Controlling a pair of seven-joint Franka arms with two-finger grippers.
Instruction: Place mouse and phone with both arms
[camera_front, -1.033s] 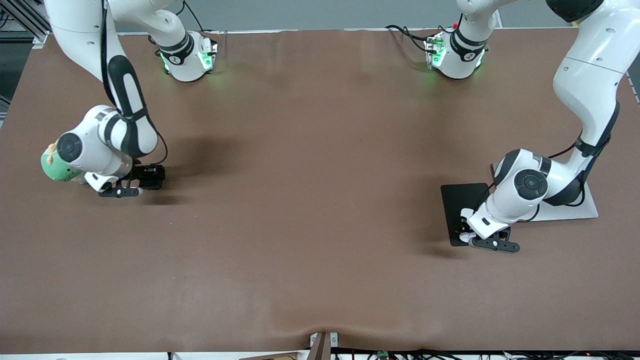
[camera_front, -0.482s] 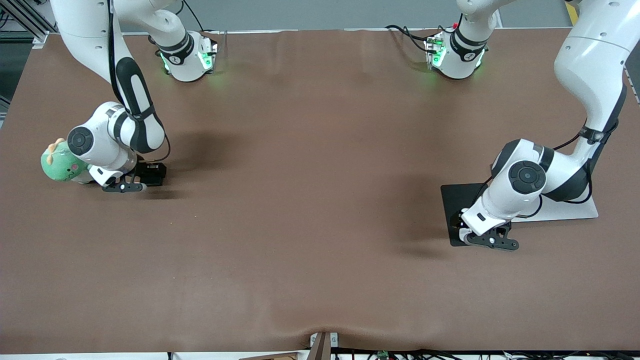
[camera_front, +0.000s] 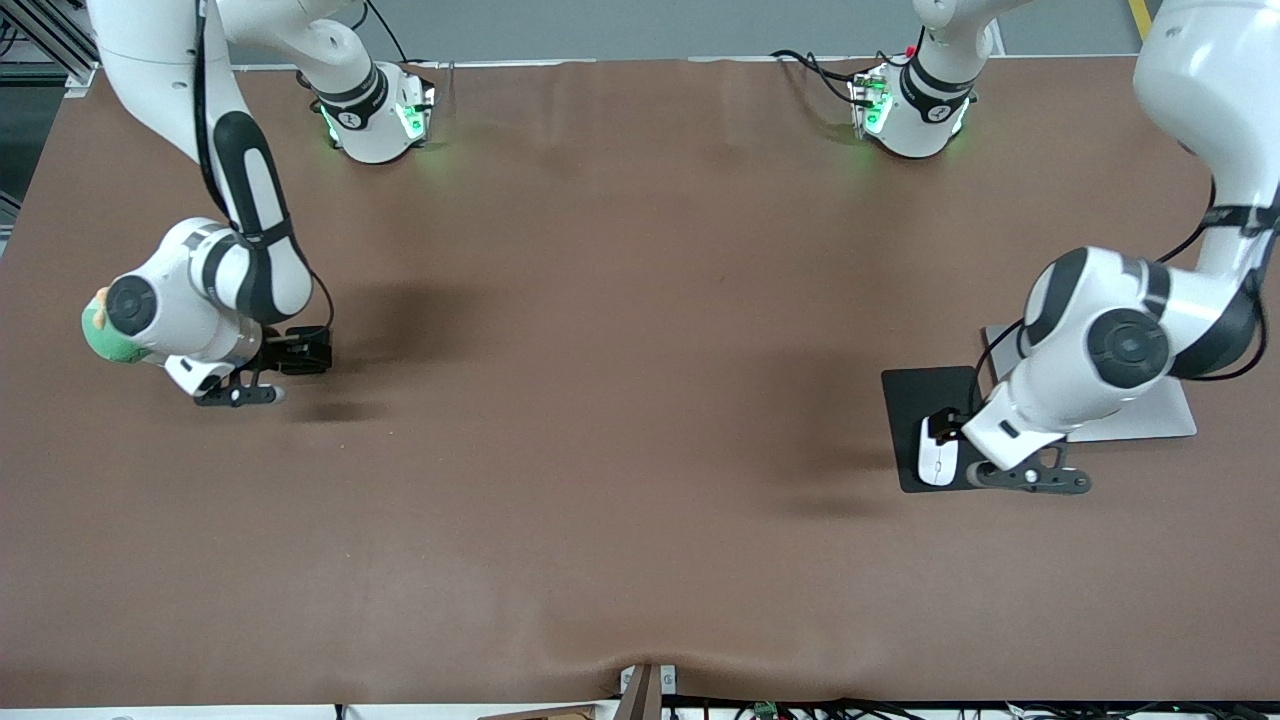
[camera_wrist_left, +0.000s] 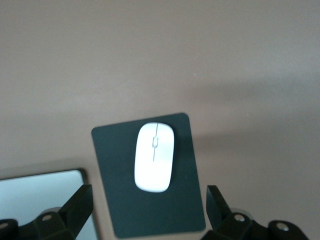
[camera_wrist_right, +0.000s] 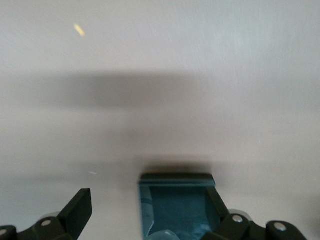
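Note:
The white mouse (camera_front: 938, 462) (camera_wrist_left: 154, 157) lies on the black mouse pad (camera_front: 915, 400) (camera_wrist_left: 150, 215) toward the left arm's end of the table. My left gripper (camera_front: 1030, 478) (camera_wrist_left: 149, 200) hovers open just beside the mouse, over the pad's edge, with nothing between its fingers. My right gripper (camera_front: 238, 393) (camera_wrist_right: 149, 207) is low over the table at the right arm's end, open wide. In the right wrist view the glossy dark phone (camera_wrist_right: 177, 205) lies between the fingers, close against one finger (camera_wrist_right: 220, 210). In the front view the phone is only partly hidden by the right hand.
A green plush toy (camera_front: 102, 338) sits beside the right wrist near the table's edge. A closed silver laptop (camera_front: 1140, 420) (camera_wrist_left: 40, 197) lies next to the mouse pad, partly under the left arm. Brown table (camera_front: 620, 400) stretches between the arms.
The right gripper has opened around the phone. The left arm has lifted and shifted off the mouse toward its end of the table, leaving the mouse uncovered on the pad.

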